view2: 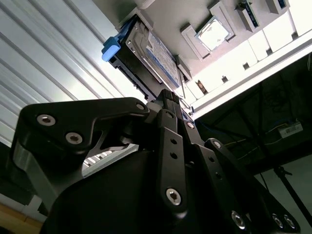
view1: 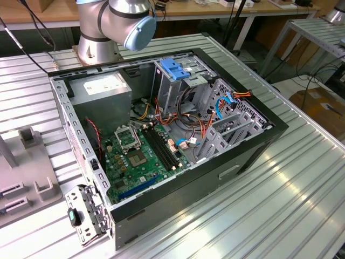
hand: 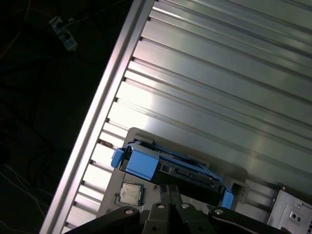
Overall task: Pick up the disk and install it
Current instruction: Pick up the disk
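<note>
Gripper (hand: 168, 189) fingers are together with nothing between them, tips just short of the disk's lower edge in both wrist views

The disk (view2: 158, 56) stands on edge in a grey holder (hand: 141, 133), not lifted. Its label face is visible in the second wrist view, and a blue side rail (view2: 111, 47) sticks out at one end

A processor chip (hand: 129, 192) sits in its own pocket of the holder, just beside the disk

Past the disk, the slatted aluminium table (hand: 219, 73) runs on to its edge

Exterior view: computer case (view1: 253, 145) lies open, motherboard (view1: 140, 159) facing up
</note>
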